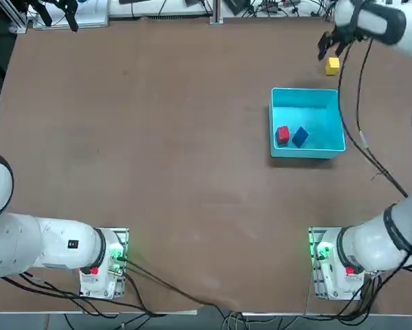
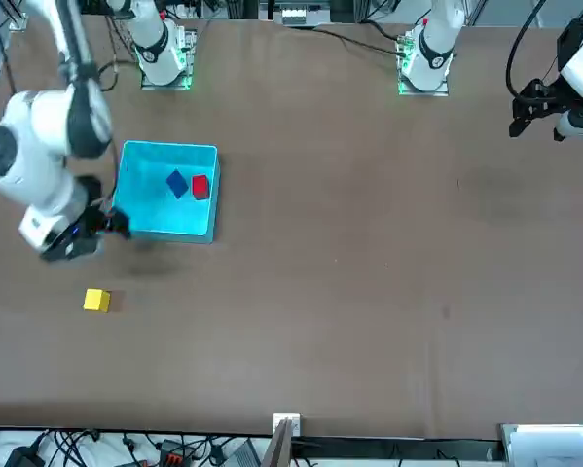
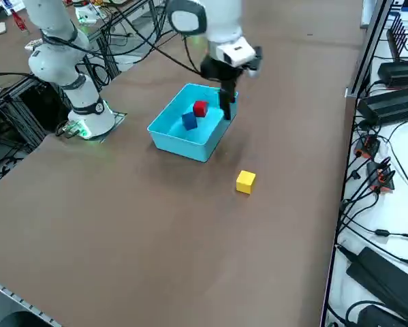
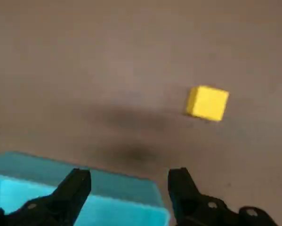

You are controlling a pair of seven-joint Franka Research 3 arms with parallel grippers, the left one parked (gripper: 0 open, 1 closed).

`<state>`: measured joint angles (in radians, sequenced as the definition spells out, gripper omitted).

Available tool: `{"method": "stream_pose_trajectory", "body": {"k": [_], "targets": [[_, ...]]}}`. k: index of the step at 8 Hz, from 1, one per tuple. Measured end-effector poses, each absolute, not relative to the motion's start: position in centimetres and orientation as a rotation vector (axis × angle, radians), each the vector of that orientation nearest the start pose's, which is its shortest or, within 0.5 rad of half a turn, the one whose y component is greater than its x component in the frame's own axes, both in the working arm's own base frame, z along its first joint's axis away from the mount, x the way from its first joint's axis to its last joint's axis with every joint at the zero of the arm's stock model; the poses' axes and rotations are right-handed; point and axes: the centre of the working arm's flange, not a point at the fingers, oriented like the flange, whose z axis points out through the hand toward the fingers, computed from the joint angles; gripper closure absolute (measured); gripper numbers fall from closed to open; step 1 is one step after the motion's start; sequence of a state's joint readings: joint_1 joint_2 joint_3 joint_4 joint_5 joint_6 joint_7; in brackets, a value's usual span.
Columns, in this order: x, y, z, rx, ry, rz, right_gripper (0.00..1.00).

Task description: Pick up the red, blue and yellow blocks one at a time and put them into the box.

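Even, moderately bright light covers the brown surface [image 1: 192,172] in 3 views, with soft shadows beside the cyan box [image 1: 305,113] and yellow block [image 2: 96,300]. The right wrist view is dimmer and blurred, its black gripper fingers [image 4: 181,188] soft-edged.

No text, label, brand, number or sign can be read on anything in the four views; any small markings on the equipment around the desk [image 1: 171,165] are too tiny to make out.
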<state>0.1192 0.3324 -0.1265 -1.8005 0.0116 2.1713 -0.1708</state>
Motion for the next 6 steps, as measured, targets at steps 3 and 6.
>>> {"method": "stream_pose_trajectory", "body": {"k": [3,6], "targets": [[69.1,-4.3,32.0,-3.195,-0.185,-0.042,0.00],[71.1,-7.6,28.0,-3.209,-0.155,-0.020,0.00]]}}
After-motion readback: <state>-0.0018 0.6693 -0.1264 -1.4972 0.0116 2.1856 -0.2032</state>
